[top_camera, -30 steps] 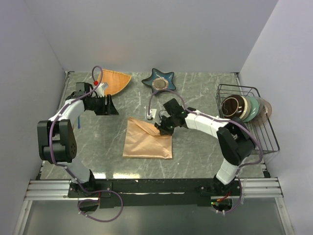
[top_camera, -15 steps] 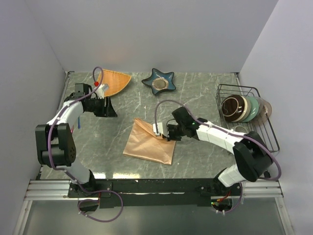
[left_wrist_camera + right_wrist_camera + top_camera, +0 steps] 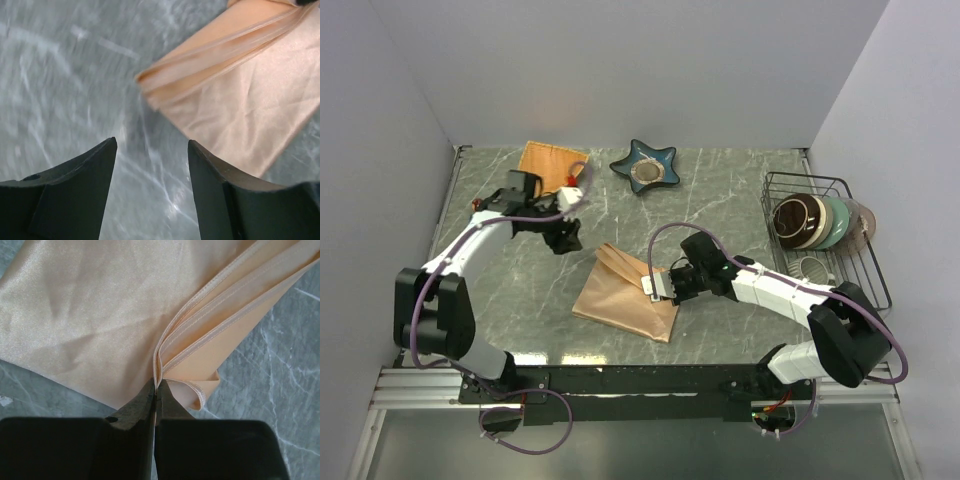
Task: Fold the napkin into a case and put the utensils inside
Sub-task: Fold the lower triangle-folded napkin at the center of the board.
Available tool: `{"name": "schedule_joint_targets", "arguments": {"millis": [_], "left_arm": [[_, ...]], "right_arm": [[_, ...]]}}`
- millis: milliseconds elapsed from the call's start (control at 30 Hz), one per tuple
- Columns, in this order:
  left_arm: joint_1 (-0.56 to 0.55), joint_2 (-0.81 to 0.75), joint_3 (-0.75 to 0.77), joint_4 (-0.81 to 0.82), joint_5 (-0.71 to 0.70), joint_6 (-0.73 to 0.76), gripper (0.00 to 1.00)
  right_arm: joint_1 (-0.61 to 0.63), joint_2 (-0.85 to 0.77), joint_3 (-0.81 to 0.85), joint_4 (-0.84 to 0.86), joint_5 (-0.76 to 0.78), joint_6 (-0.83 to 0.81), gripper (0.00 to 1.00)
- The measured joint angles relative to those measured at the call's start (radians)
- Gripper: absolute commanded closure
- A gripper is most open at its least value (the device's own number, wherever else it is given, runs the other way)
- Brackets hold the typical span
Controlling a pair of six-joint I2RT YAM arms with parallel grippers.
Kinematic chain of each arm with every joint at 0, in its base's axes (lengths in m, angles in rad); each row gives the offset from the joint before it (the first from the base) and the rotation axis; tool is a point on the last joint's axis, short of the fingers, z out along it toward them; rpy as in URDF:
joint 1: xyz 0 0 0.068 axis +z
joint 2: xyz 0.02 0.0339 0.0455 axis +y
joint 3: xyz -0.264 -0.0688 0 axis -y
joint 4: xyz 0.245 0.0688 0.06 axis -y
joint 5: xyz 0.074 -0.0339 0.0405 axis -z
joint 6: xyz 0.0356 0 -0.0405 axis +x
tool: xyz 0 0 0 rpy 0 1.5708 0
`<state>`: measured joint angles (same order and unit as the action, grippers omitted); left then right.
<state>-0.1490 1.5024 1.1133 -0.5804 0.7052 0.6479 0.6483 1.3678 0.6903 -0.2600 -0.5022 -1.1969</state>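
Napkin [image 3: 620, 298] shiny peach-orange; table [image 3: 520, 290] grey marble, white veins; star dish [image 3: 663, 158] teal.

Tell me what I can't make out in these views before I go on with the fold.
- Iridescent metal utensils: top view, left arm hides all but a bit.
- Shiny peach-orange satin napkin: left wrist view, cut off at top and right edges, blurred.
- Napkin layers pinched by shut right end effector: right wrist view, its own fingers hide them.
- Soft orange cloth: top view, left arm covers its near side.
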Motion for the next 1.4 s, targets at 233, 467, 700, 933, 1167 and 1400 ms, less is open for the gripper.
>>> {"name": "schedule_joint_targets", "arguments": {"millis": [233,467,700,933,1167,1400], "left_arm": [[-0.196,0.173,0.151,-0.002,-0.065,0.224,0.39],[-0.279,0.282,0.177,-0.006,-0.12,0.322,0.41],[-0.321,0.339,0.196,-0.016,-0.159,0.405,0.5],[-0.344,0.362,0.197,-0.034,-0.188,0.475,0.63],[-0.346,0.362,0.188,-0.059,-0.2,0.535,0.63],[-0.349,0.362,0.156,-0.078,-0.211,0.565,0.7]], "right_arm": [[0.0,-0.034,-0.019,0.01,-0.004,-0.048,1.0],[0.0,-0.066,-0.049,0.013,-0.004,-0.08,1.0],[0.001,-0.068,-0.06,0.014,-0.004,-0.086,1.0],[0.002,-0.068,-0.061,0.013,-0.004,-0.093,1.0],[0.002,-0.069,-0.061,0.013,-0.008,-0.103,1.0],[0.002,-0.078,-0.061,0.01,-0.016,-0.111,1.0]]}}
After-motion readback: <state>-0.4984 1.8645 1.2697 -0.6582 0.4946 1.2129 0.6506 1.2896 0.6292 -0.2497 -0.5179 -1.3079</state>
